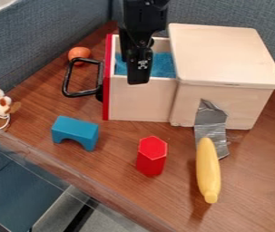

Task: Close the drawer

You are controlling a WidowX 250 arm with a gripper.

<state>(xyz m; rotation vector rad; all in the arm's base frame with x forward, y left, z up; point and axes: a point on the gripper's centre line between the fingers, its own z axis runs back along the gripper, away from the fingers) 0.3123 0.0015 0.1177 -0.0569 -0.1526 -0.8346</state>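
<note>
The wooden table (pixel 112 158) runs under everything, from the upper left of the frame down to the lower right. The biggest thing on it is the pale wooden box (pixel 224 54), upper right. Out of its left side comes the drawer (pixel 139 99), upper middle — well open, its blue inside in plain sight. So the closing is still all to do, as I judge it: the drawer has to slide rightward into the box until its red front (pixel 106 77) meets the opening.

My arm (pixel 144 20) hangs from the top edge, and my pincer (pixel 138 81) is at the drawer, its tip against the near side wall in the picture. I cannot tell whether it is spread or pressed together, or whether it touches the wood. A push should come from the left of that red front, beside the black handle (pixel 66 81).

Next in size, the yellow banana (pixel 208 170) lies lower right, below the silver tape (pixel 211 122) on the box. The blue arch (pixel 76 132) and the red block (pixel 151 156) stand nearer the middle — apart from the drawer, and out of its way, I think. The orange ball (pixel 79 53) sits upper left, behind the handle.
</note>
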